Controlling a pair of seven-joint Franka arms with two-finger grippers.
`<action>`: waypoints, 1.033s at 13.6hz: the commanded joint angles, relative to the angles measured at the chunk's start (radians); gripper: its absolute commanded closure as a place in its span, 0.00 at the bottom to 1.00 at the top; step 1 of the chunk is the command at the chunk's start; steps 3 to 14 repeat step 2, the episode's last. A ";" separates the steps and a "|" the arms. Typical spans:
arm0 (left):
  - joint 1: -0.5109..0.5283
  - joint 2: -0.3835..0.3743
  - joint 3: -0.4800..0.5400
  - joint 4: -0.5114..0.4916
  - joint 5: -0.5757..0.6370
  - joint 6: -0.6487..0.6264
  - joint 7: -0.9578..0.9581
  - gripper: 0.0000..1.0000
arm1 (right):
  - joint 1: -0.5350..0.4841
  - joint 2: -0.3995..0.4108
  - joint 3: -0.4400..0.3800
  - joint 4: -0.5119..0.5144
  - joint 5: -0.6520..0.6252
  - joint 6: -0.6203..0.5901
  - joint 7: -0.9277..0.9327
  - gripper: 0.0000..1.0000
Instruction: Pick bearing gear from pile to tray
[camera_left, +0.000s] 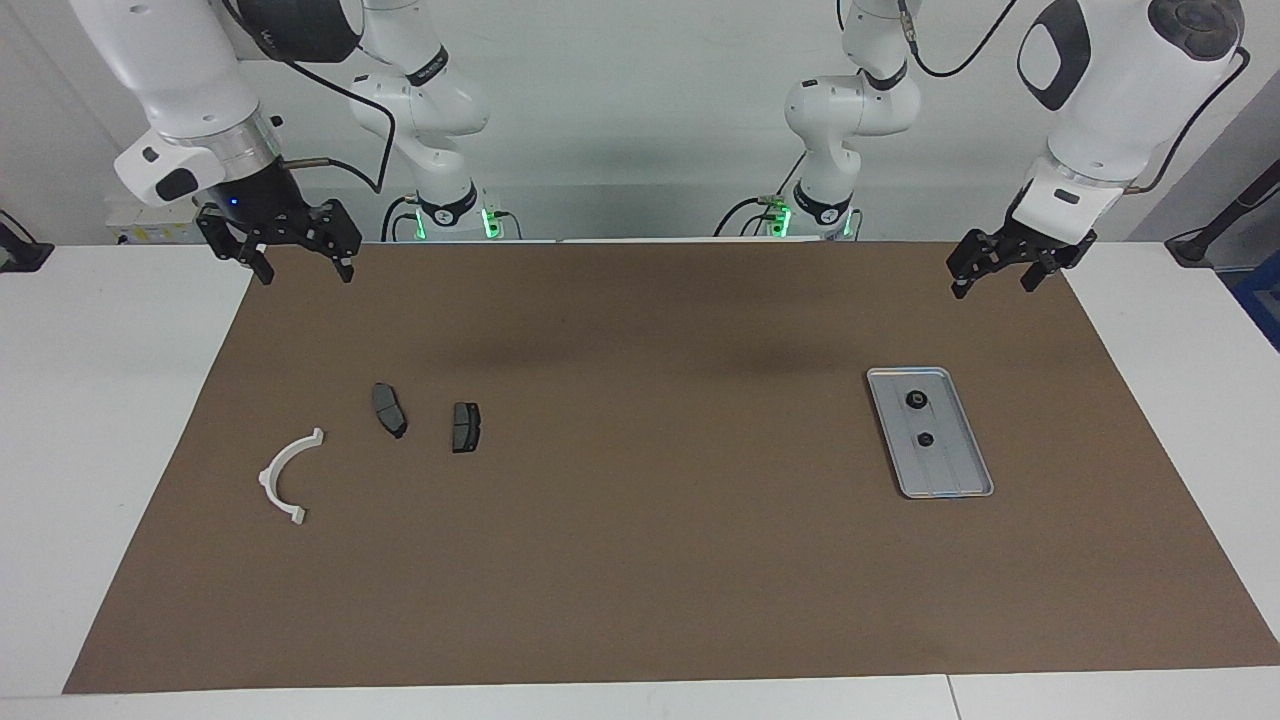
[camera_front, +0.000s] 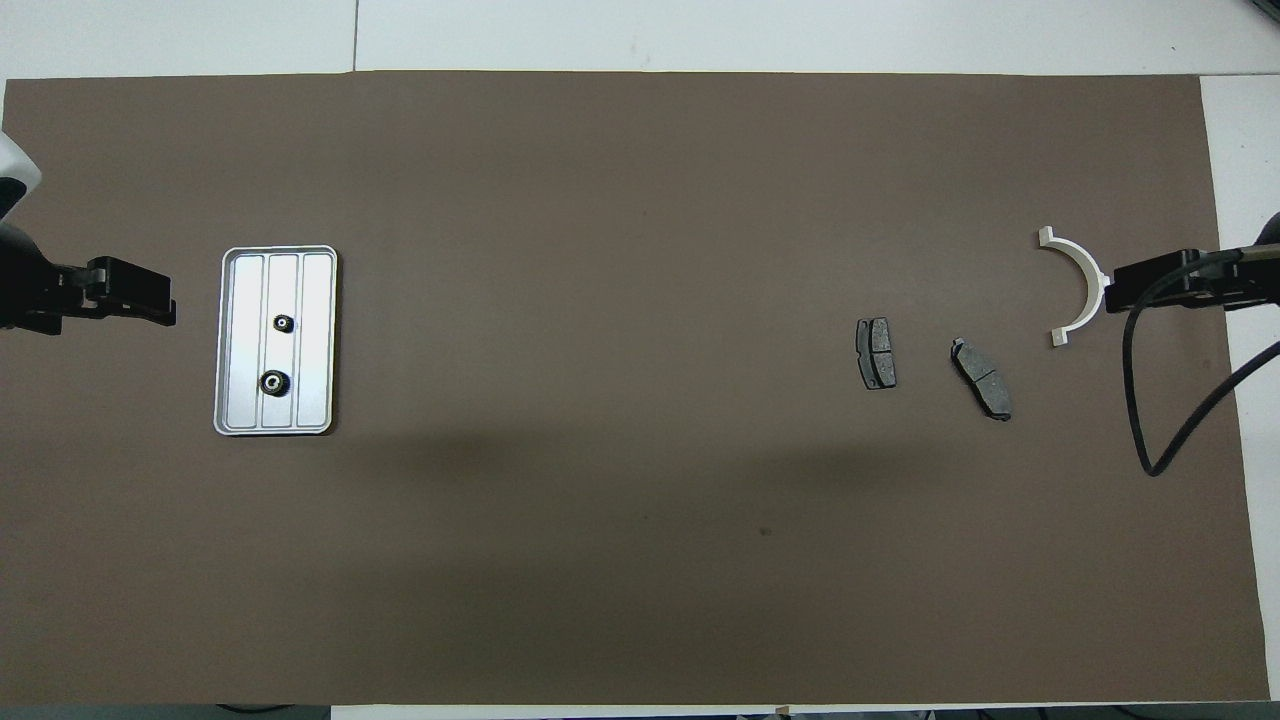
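A white curved plastic arc lies on the brown mat toward the right arm's end of the table, the part farthest from the robots. Slightly nearer to the robots, two dark grey brake pads lie flat near each other but apart. At the left arm's end sits a silver-grey metal tray with a low rim, and two small black bearing gears rest inside it, one nearer to the robots than the other, not touching. The right gripper hangs raised over the mat near the middle of its side edge, fingers spread and empty. The left gripper hangs raised over the matching spot at the other end, fingers also apart, holding nothing.
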 joint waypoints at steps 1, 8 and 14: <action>-0.004 -0.016 0.008 -0.023 -0.010 0.025 0.014 0.00 | -0.012 -0.002 0.013 -0.001 -0.006 -0.016 0.000 0.00; -0.004 -0.017 0.008 -0.024 -0.010 0.025 0.014 0.00 | -0.012 -0.002 0.013 -0.001 -0.006 -0.017 0.000 0.00; -0.004 -0.017 0.008 -0.024 -0.010 0.025 0.014 0.00 | -0.012 -0.002 0.013 -0.001 -0.006 -0.017 0.000 0.00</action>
